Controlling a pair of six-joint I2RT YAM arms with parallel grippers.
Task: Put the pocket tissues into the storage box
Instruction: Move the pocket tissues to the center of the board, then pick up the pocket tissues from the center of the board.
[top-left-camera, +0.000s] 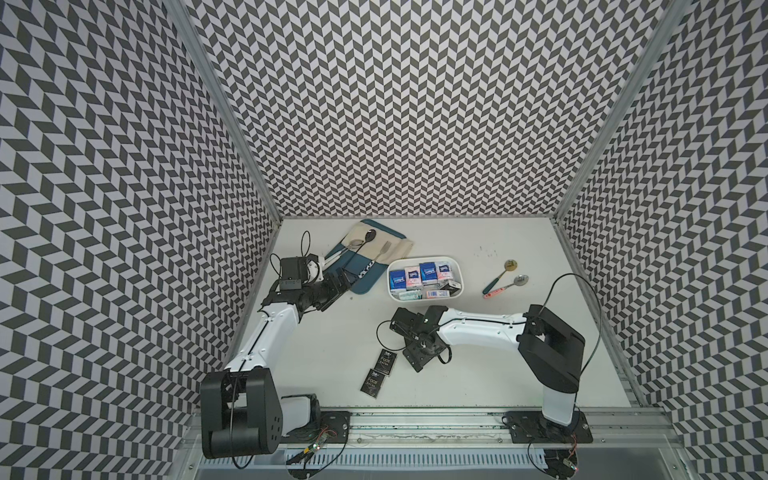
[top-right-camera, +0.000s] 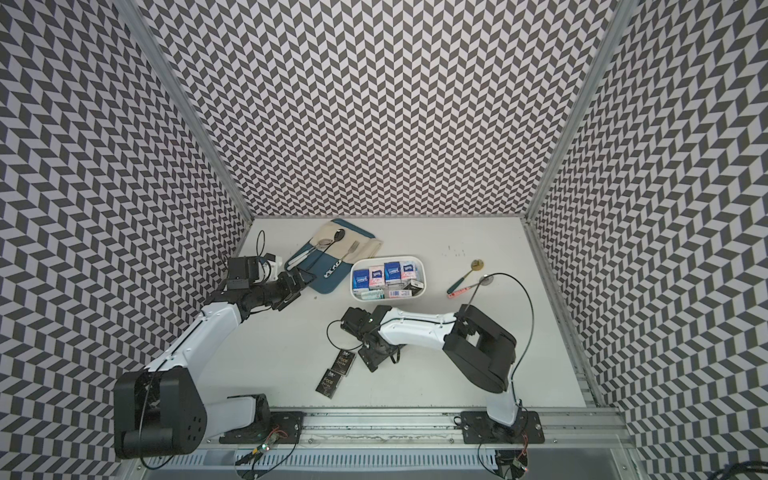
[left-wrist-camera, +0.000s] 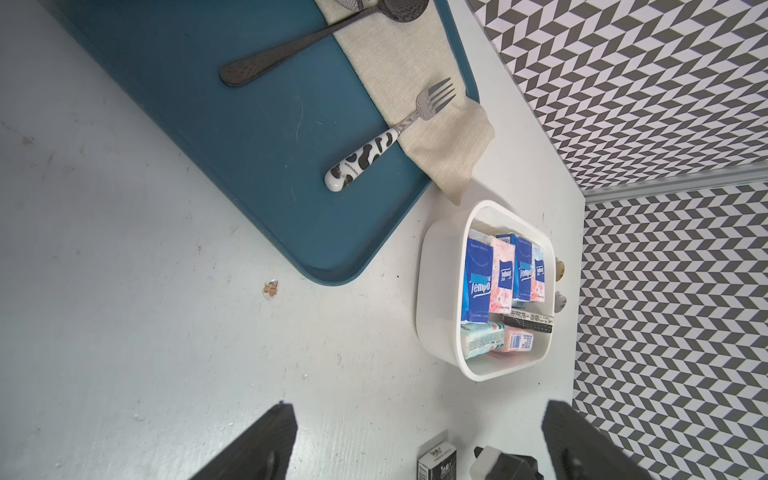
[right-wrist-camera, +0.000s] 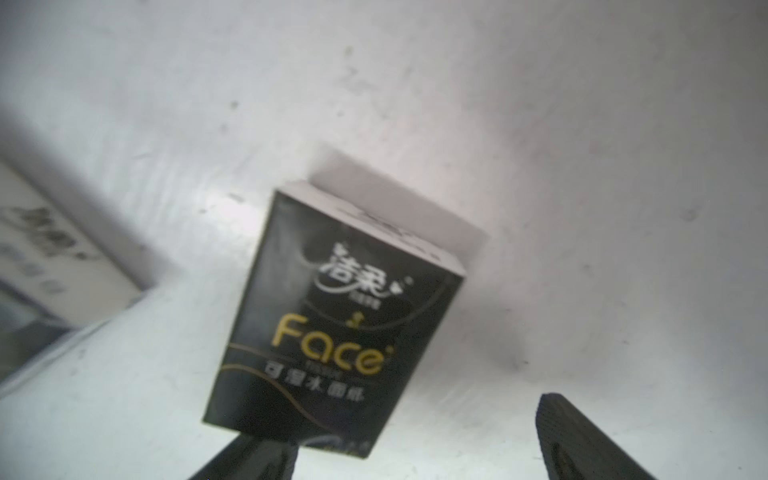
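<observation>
- Top views both show storage box (top-left-camera: 424, 299) centre-far, nearly filled with pocket tissues (top-left-camera: 427, 272)
- Left gripper (left-wrist-camera: 417, 432) spread wide, empty, by blue tray (left-wrist-camera: 208, 124) at far left
- Right gripper (right-wrist-camera: 399, 432) spread wide, empty, over near-centre table (top-left-camera: 478, 374)
- Two black Face packets (top-left-camera: 384, 360) lie loose there; one finger (right-wrist-camera: 249, 461) overlaps a packet edge, so closing could shove it aside

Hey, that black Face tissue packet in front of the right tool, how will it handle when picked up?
The black rectangular plastic tissue packet lies on its broad face, so it likely won't roll or tip. Its film looks shiny, so it may slip in a grip. Being tissues, it's probably light and squashy.
</observation>
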